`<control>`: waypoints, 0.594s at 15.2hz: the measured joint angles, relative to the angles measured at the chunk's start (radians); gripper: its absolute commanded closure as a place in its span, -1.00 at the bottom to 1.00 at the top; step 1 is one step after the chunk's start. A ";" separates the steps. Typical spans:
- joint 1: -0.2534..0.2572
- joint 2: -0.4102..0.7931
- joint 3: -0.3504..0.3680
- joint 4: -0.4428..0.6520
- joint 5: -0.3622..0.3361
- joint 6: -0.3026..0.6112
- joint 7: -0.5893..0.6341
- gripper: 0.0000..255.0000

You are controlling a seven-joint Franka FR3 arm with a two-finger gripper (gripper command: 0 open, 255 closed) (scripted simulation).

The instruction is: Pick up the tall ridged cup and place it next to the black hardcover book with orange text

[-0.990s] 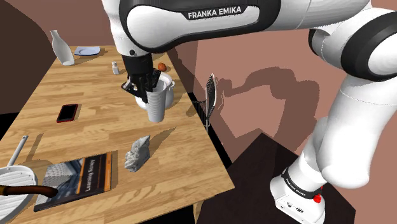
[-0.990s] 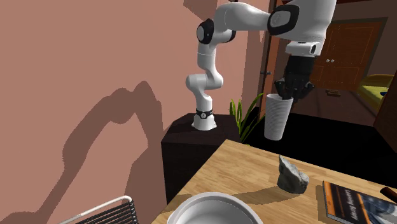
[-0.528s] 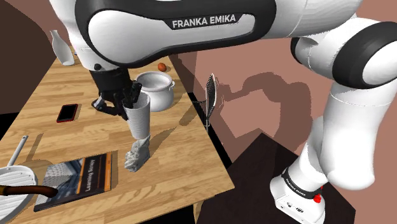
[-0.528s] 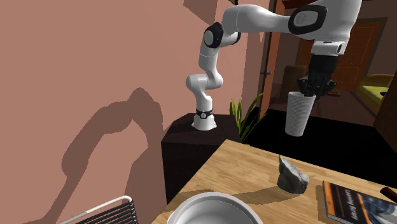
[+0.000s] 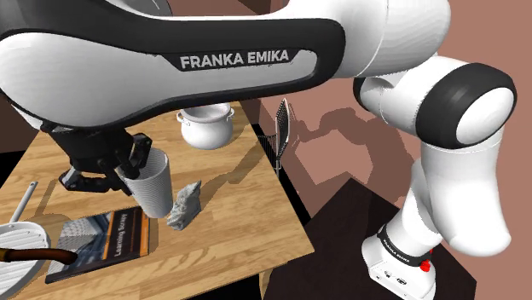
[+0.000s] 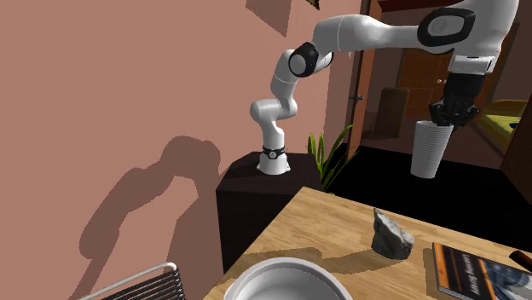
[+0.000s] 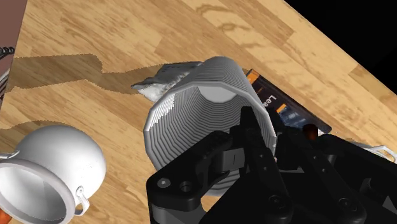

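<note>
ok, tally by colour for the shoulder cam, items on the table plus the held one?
White: 3 (ridged cup, pot, pan with a white handle)
Brown: 1 (utensil across the pan)
Grey: 1 (rock)
Black: 2 (book, wire rack at the table edge)
Total: 7

Terracotta-pink wall (image 6: 128,102), soft shadows across it. Light wood-plank table (image 5: 234,226) beside wall. Brown panelled door (image 6: 420,81) beyond, green plant leaves (image 6: 329,158), yellow sofa (image 6: 505,115) at second exterior view's right edge.
</note>
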 measured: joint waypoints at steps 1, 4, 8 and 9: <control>0.025 0.026 0.001 0.045 -0.008 -0.021 0.016 1.00; 0.046 0.055 0.001 0.058 -0.017 -0.008 0.035 1.00; 0.034 0.046 0.001 -0.007 -0.015 0.047 0.043 1.00; 0.031 0.045 0.001 -0.028 -0.015 0.065 0.046 1.00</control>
